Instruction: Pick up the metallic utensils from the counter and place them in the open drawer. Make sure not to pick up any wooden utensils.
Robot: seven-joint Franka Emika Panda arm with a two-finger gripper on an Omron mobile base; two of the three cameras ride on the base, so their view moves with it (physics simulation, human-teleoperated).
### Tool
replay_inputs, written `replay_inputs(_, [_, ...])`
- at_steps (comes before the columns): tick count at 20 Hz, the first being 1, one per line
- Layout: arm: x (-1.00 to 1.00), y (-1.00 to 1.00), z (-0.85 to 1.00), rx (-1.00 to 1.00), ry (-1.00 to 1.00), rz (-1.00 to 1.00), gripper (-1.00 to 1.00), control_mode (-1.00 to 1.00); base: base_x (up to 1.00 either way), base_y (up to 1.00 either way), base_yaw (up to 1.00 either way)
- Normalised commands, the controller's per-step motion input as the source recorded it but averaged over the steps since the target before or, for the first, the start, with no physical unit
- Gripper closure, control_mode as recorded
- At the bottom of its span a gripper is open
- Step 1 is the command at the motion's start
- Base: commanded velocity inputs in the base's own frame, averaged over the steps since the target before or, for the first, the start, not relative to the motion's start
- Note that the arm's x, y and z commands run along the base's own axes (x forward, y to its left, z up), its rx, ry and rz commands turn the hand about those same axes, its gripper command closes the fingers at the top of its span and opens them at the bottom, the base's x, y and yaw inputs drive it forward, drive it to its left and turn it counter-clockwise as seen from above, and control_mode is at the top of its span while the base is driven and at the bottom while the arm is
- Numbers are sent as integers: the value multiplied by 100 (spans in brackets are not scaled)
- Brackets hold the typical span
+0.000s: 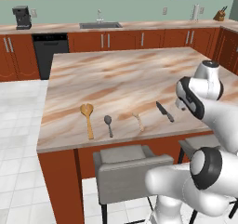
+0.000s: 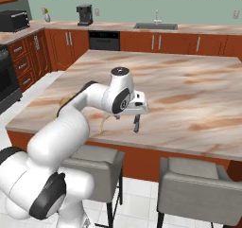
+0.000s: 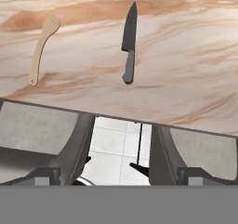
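While nothing is held yet, left base view has the knife (image 1: 165,111) lower right on the counter (image 1: 121,74), metal spoon (image 1: 108,124) lower centre. Right base view: gripper (image 2: 136,123) mid-frame above it. Hand view: jaws wide; next, descend and straddle the handle.

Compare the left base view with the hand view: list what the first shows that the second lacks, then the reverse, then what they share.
Left base view alone: the large wooden spoon and the small metal spoon, lying left of the other utensils, plus the sink on the far wall counter.

Hand view alone: the floor tiles between the two stool seats, seen past the counter's near edge.

Both: the knife, the pale wooden utensil beside it, apart, and the marble counter.
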Motion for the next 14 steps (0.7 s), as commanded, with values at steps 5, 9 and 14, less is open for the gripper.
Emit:
replay_inputs(5, [44, 0, -20, 0, 0, 1, -100, -100, 0, 0, 0])
replay_inputs(9, [28, -4, -37, 0, 2, 3, -100, -100, 0, 0, 0])
replay_inputs(14, [17, -15, -39, 0, 0, 5, -100, -100, 0, 0, 0])
